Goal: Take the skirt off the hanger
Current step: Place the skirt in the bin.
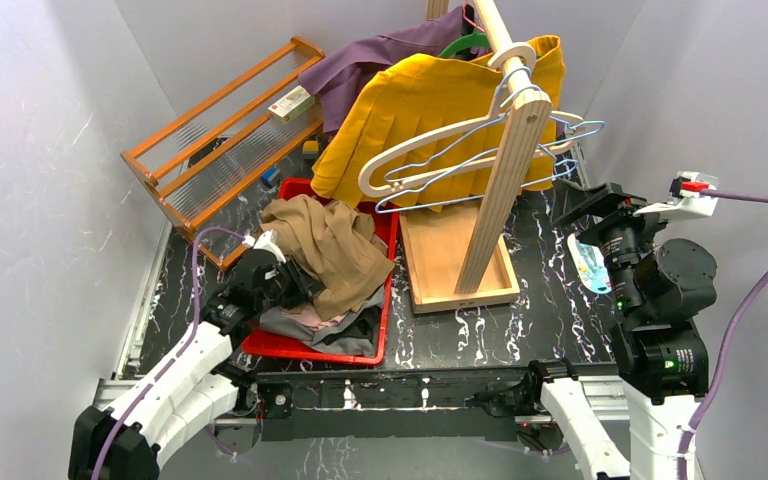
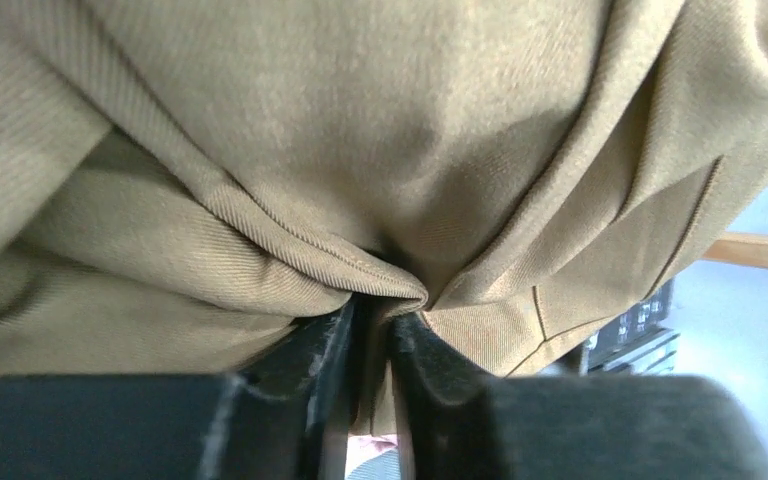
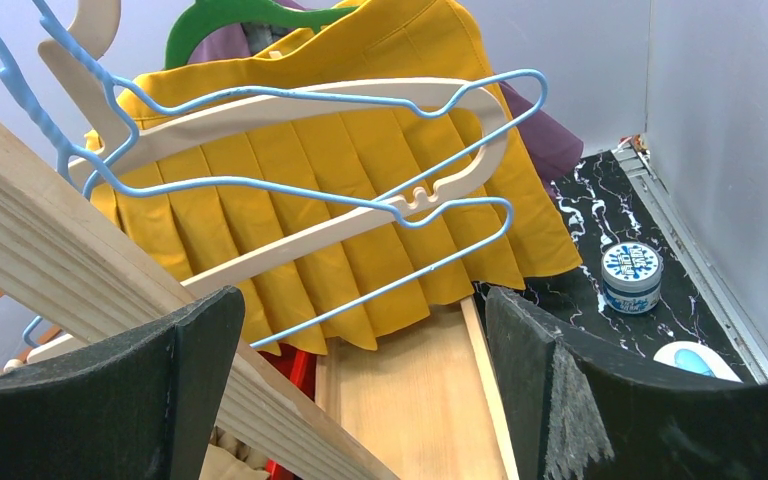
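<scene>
A yellow pleated skirt (image 1: 430, 100) (image 3: 290, 150) hangs on a green hanger (image 1: 465, 43) (image 3: 230, 15) at the top of the wooden stand (image 1: 500, 190). In front of it hang an empty cream hanger (image 1: 365, 178) (image 3: 310, 100) and a blue wire hanger (image 3: 410, 272). A tan skirt (image 1: 325, 245) (image 2: 360, 130) lies crumpled in the red bin (image 1: 385, 300). My left gripper (image 1: 285, 280) (image 2: 375, 310) is at its left edge, jaws close together with a fold of tan cloth pinched between them. My right gripper (image 1: 580, 205) (image 3: 360, 300) stands wide open right of the stand, holding nothing.
A purple garment (image 1: 380, 55) hangs behind the yellow skirt. The stand's wooden base tray (image 1: 440, 270) sits beside the bin. A slatted wooden rack (image 1: 220, 130) leans at the back left. A small blue-and-white tin (image 3: 632, 277) lies on the black marbled table at the right.
</scene>
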